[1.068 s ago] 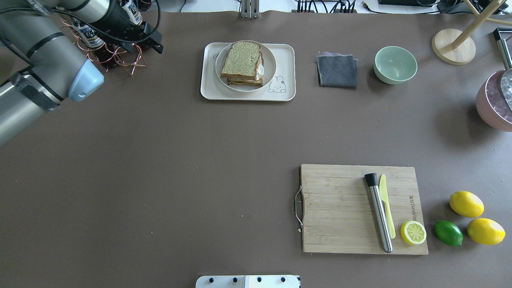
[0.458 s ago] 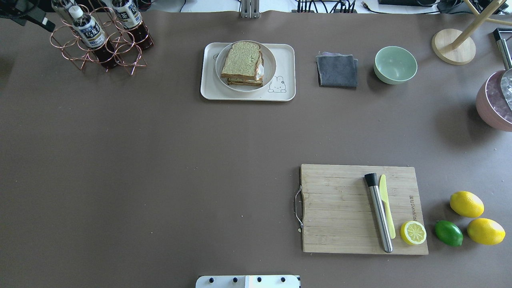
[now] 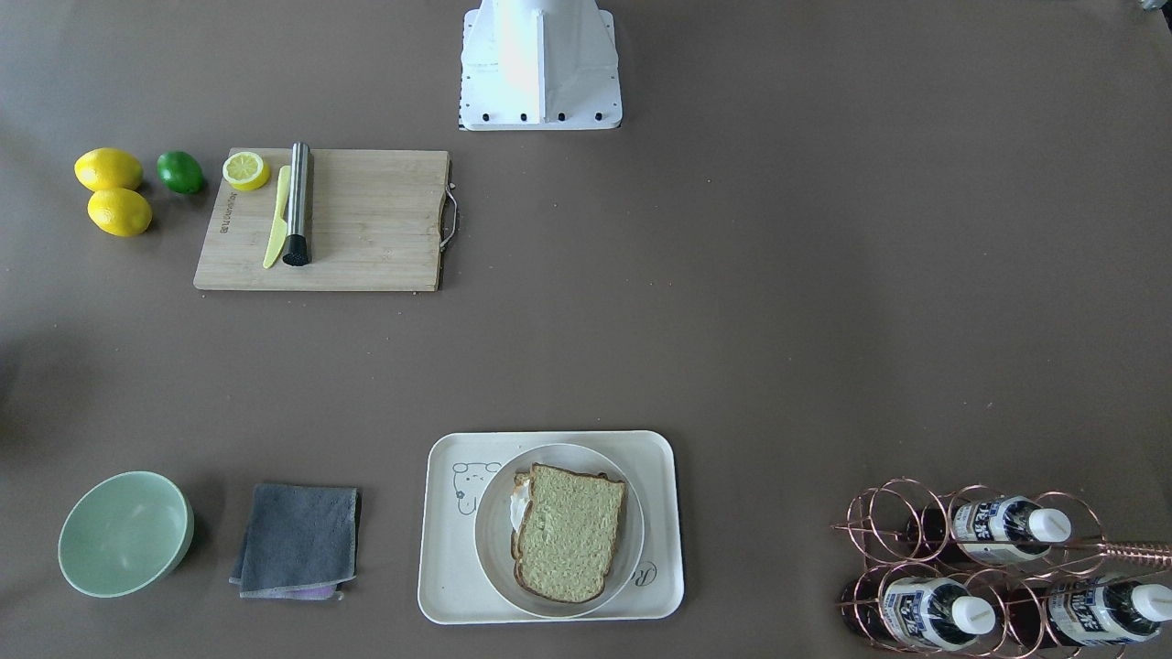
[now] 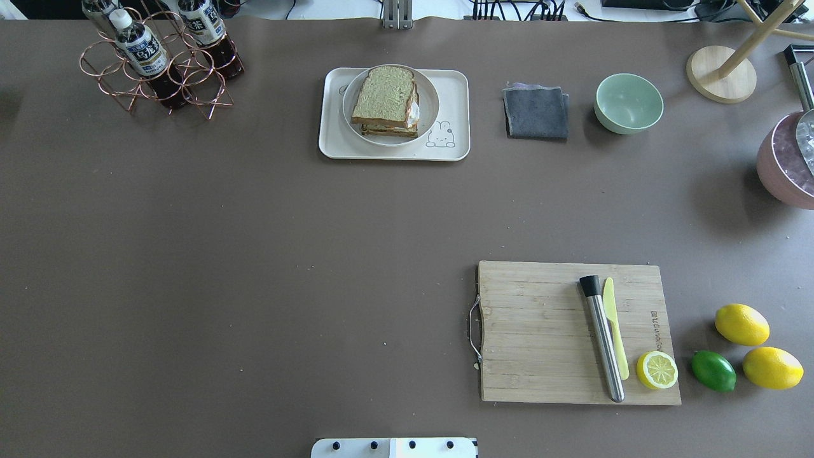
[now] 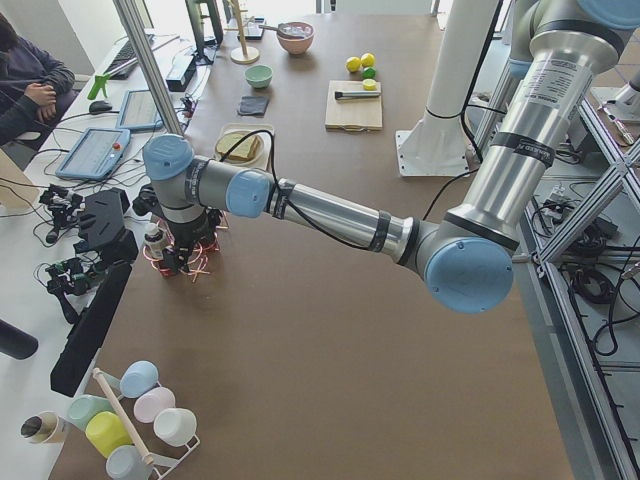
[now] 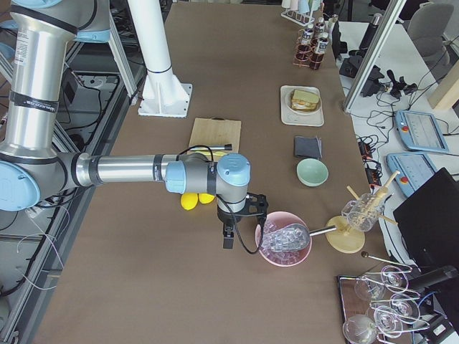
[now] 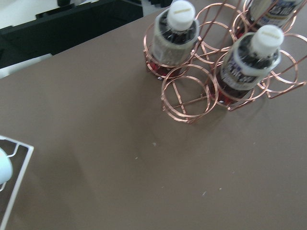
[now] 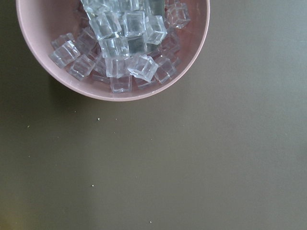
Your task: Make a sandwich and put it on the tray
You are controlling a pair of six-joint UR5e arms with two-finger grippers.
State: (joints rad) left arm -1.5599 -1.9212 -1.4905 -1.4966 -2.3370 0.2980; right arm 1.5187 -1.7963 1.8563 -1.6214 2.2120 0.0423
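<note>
The sandwich [image 4: 386, 98], two wholegrain slices with white egg showing at its edge, lies on a round white plate [image 4: 429, 102]. That plate stands on the cream tray [image 4: 331, 143] at the table's far side; the sandwich [image 3: 569, 531] and tray [image 3: 439, 567] also show from the front. No arm is near them. My left gripper [image 5: 186, 252] hangs left of the bottle rack at the table's left end. My right gripper [image 6: 228, 236] hangs beside the pink ice bowl at the right end. The right one is open; whether the left is open or shut I cannot tell. Neither wrist view shows fingers.
A copper rack of bottles [image 4: 159, 60] stands far left. Right of the tray lie a grey cloth [image 4: 536, 112] and a green bowl [image 4: 628, 103]. A cutting board [image 4: 540, 331] carries a muddler, knife and lemon half, with whole citrus beside it. The pink ice bowl [image 4: 779, 168] sits at the right edge.
My left arm, which covered the bottle rack in the overhead view, has swung off to the left and out of that view. The sandwich and tray have not moved.
</note>
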